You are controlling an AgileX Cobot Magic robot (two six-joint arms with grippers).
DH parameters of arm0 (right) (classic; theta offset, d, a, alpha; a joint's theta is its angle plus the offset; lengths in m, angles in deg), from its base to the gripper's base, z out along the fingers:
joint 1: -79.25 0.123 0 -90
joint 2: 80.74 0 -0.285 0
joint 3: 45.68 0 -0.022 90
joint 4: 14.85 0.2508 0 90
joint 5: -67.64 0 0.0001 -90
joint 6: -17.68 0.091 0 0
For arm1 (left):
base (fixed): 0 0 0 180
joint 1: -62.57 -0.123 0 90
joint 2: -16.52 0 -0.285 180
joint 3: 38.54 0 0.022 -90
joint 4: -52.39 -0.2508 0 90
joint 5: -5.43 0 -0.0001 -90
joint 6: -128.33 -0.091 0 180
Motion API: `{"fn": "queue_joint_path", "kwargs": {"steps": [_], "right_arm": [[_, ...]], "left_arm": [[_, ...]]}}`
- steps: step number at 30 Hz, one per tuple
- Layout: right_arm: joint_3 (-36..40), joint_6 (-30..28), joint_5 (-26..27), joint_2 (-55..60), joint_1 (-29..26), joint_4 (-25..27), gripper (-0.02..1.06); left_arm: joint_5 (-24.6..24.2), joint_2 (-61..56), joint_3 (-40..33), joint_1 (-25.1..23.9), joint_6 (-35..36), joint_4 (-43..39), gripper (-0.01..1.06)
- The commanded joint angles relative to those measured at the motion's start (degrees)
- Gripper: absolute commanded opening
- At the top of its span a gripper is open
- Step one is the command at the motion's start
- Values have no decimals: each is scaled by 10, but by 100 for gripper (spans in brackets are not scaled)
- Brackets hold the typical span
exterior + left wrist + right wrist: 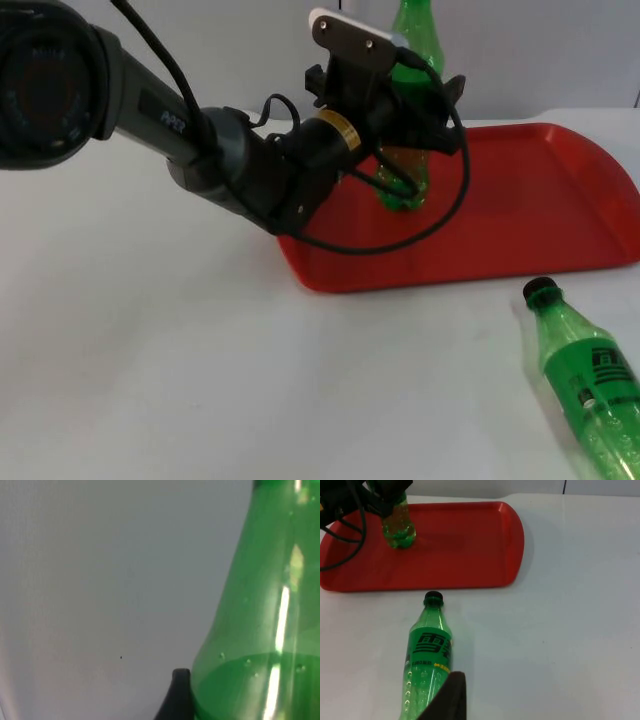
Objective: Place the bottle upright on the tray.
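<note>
Nearest the top camera lies a second green bottle (590,385) on its side on the white table (150,350), black cap (540,291) pointing toward the red tray (540,210), just outside the tray's near rim. Its green label carries dark characters and a yellow line of small print, neither readable. The right gripper (451,695) hangs just above this lying bottle's lower body; whether its fingers are apart or together cannot be told.

Two bottles in all, both clear green plastic. The other, the upright bottle (408,120), stands on the tray's left part, base on the red surface, with droplets on its inner wall in the left wrist view. No label shows on it.

One tray, rounded at the corners, with a raised rim.

Left gripper (420,110) is around the upright bottle's middle, apparently clamped on it, though the grip itself is partly hidden; a black fingertip (179,692) sits right against the green wall.
</note>
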Motion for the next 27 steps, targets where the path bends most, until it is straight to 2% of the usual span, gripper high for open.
{"fn": "queue_joint_path", "kwargs": {"steps": [1,9,10,12,13,14,15,19,27], "right_arm": [[0,0,3,-2,-4,2,104],[0,0,3,-2,-4,2,104],[0,0,3,-2,-4,2,104],[0,0,3,-2,-4,2,104],[0,0,3,-2,-4,2,104],[0,0,3,-2,-4,2,104],[0,0,3,-2,-4,2,104],[0,0,3,-2,-4,2,104],[0,0,3,-2,-4,2,104]], "left_arm": [[12,-2,4,2,4,1,73],[11,-2,4,2,2,1,73],[11,-2,4,2,1,0,78],[11,-2,4,2,1,0,80],[11,-2,4,2,1,0,88],[9,-3,4,2,1,0,102],[8,-4,4,2,1,0,105],[-9,-11,2,2,-10,-8,105],[-104,-35,2,2,-16,6,105]]}}
